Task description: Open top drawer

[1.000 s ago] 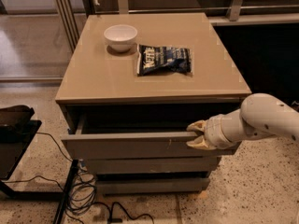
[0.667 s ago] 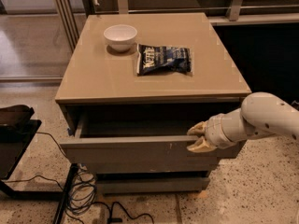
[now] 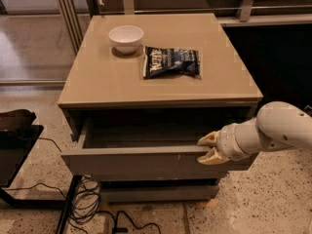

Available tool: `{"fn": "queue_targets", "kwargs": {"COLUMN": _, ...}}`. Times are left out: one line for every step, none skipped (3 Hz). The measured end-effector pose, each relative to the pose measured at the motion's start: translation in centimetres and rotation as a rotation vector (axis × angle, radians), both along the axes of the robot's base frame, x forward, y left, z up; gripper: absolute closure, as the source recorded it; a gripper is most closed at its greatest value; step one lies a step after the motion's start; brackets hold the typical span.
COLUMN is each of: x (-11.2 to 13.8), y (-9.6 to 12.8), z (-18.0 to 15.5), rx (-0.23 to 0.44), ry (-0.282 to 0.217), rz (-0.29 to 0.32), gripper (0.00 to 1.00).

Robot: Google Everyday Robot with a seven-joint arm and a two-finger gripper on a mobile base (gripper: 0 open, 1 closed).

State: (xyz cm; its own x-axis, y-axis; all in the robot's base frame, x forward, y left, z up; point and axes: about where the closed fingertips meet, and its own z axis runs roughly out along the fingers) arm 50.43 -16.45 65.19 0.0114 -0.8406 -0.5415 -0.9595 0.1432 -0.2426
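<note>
The top drawer (image 3: 141, 161) of the grey-taupe cabinet stands pulled out partway, with its shallow grey inside (image 3: 146, 136) showing and small pale scratches on its front right of centre. My gripper (image 3: 207, 148) comes in from the right on a white arm (image 3: 273, 130). Its pale fingers (image 3: 208, 139) straddle the top edge of the drawer front near its right end, one above and one below the edge.
A white bowl (image 3: 126, 38) and a dark chip bag (image 3: 171, 62) lie on the cabinet top (image 3: 97, 77). Lower drawer fronts (image 3: 156, 193) sit below. Black cables (image 3: 90, 204) and a dark stand (image 3: 14, 145) are on the floor at left.
The top drawer has slid further out toward the camera, showing more of its inside. My gripper has moved with its front edge.
</note>
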Motion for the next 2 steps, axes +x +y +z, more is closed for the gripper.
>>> {"fn": "queue_targets", "kwargs": {"x": 0.0, "y": 0.0, "z": 0.0, "rx": 0.0, "ry": 0.0, "rz": 0.0, "gripper": 0.82}}
{"fn": "queue_targets", "kwargs": {"x": 0.0, "y": 0.0, "z": 0.0, "rx": 0.0, "ry": 0.0, "rz": 0.0, "gripper": 0.58}}
